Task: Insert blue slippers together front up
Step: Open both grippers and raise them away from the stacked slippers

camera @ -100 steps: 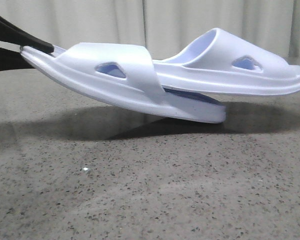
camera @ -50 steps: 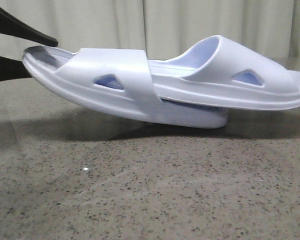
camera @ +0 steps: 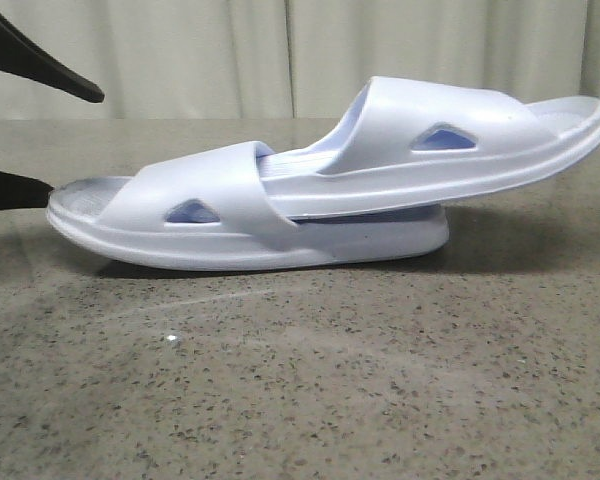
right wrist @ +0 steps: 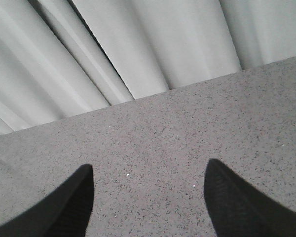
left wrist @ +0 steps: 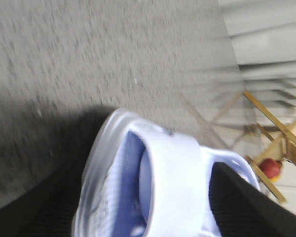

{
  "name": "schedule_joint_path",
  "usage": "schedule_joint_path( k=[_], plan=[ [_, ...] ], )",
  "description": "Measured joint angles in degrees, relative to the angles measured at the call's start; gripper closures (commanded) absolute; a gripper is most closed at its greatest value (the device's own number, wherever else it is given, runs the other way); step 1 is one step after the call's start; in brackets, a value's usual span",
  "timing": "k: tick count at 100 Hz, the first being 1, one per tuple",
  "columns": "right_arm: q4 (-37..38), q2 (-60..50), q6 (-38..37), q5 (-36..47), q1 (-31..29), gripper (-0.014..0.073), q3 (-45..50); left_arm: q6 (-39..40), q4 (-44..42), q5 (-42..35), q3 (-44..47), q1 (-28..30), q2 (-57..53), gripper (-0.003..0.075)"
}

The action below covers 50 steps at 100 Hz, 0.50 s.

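The 2 blue slippers (camera: 320,190) lie long-ways across the table (camera: 300,400), 1 pushed under the other's strap. The left tool (camera: 25,135) is spread wide at their left end, nearest. The right tool (right wrist: 148,197) is spread, empty. The left wrist view is blurry

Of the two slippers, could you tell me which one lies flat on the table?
The left slipper, nearest the left tool; the right slipper rests tilted on it.
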<state>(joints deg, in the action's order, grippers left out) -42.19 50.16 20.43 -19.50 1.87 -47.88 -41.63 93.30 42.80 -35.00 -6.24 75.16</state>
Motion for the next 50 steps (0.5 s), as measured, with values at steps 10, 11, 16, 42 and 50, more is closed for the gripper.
schedule_joint_path(
  k=[10,11,16,42,50],
  plan=[
    [0.0,0.0,0.0,0.0,0.0,0.0188,0.0,-3.67,0.0,-3.16,-1.77,0.0,0.0,0.0238],
    [0.0,0.0,0.0,0.0,0.0,0.0188,0.0,-4.31,0.0,-3.62,-1.92,0.0,0.0,0.0238],
    [0.3,0.0,0.0,0.0,0.0,0.0188,0.0,-6.5,0.0,-5.13,-3.01,0.0,0.0,0.0238],
    [8.67,0.0,0.06,0.0,0.0,0.0188,0.0,-14.27,-4.66,-10.98,-9.18,0.0,-1.17,0.0239],
    [11.24,-0.23,0.06,0.46,0.0,0.0188,0.25,-16.6,-5.69,-13.48,-9.98,0.0,-3.53,0.0239]
  ],
)
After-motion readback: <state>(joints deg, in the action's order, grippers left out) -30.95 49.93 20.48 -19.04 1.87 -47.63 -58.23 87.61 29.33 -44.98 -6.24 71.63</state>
